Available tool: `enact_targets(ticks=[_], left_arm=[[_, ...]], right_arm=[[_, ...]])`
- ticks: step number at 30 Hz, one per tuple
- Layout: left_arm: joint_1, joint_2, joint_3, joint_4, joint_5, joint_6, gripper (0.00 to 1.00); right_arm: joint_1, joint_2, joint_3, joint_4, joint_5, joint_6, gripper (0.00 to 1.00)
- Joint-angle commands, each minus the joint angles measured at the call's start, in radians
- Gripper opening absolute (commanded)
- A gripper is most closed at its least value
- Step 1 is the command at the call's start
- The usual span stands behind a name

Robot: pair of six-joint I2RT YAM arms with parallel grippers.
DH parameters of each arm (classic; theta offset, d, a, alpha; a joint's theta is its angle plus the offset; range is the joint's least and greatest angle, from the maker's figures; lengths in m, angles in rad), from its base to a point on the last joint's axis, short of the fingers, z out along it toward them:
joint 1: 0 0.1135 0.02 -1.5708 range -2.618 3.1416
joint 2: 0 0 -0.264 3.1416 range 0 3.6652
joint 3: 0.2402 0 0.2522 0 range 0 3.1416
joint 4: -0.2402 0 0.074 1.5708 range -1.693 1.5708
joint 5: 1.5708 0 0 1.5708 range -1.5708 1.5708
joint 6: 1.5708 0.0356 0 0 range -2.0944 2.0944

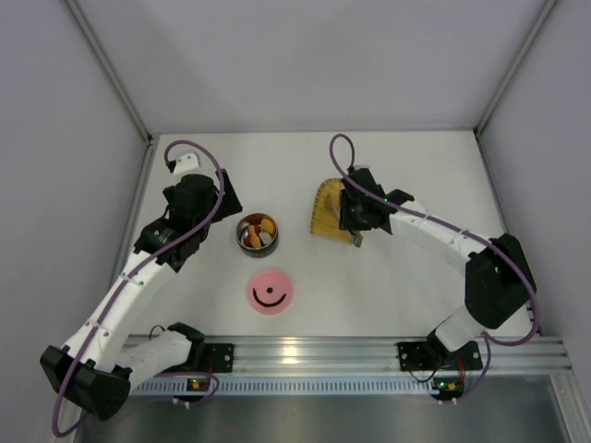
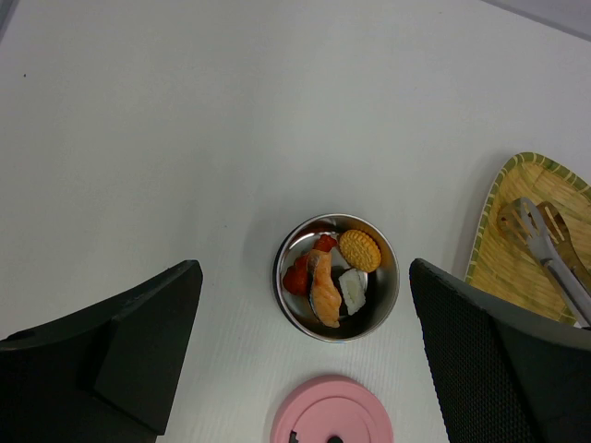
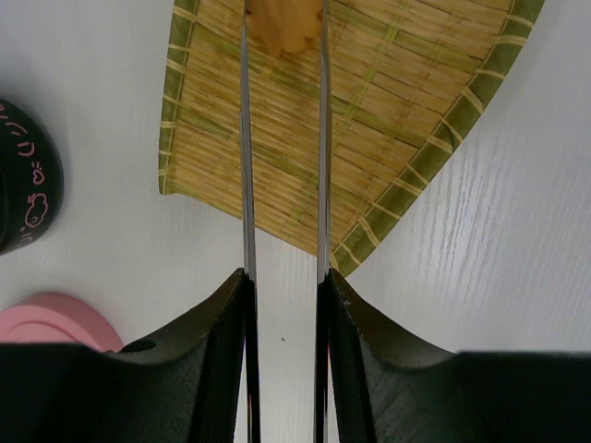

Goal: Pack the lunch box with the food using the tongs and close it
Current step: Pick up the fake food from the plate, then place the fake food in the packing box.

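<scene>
Clamped around the tongs [image 3: 321, 166] with the right gripper [image 3: 283, 305], one finger [image 3: 212, 360] pressed against each thin arm. At the tong tips, on the yellow woven tray [image 3: 397, 111], a pale orange food piece [image 3: 284, 23] between the two arms; contact impossible to judge, cut off by the frame edge. In the top view, near the middle of the table [image 1: 388, 166], the steel lunch box [image 1: 259, 251], uncovered, with the tray at its 3 o'clock. Inside: a round cracker [image 2: 358, 249], salmon sushi [image 2: 325, 291], a red piece [image 2: 297, 277], a white piece [image 2: 354, 291]. At the box's 6 o'clock, just apart, its pink lid [image 1: 271, 292], smile mark up. At the box's 10 o'clock, the left gripper [image 1: 224, 196], fingers [image 2: 138, 341] spread wide.
</scene>
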Motion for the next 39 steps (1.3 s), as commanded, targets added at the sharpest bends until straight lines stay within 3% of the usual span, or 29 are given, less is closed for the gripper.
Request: enact_targets(ticks=[1, 18, 30, 39], left_arm=[[0.004, -0.009, 0.0, 0.033, -0.007, 0.01, 0.99], [0.006, -0.007, -0.002, 0.035, -0.002, 0.006, 0.99], [0.006, -0.007, 0.006, 0.029, -0.001, 0.002, 0.99], [0.004, -0.012, 0.009, 0.021, -0.007, 0.004, 0.99]], right_arm=[[-0.017, -0.068, 0.007, 0.04, 0.011, -0.002, 0.31], [0.035, -0.205, 0.027, -0.021, -0.025, 0.004, 0.3], [0.379, -0.104, 0.199, -0.061, 0.071, 0.042, 0.3], [0.459, -0.01, 0.247, -0.054, 0.084, 0.05, 0.31]])
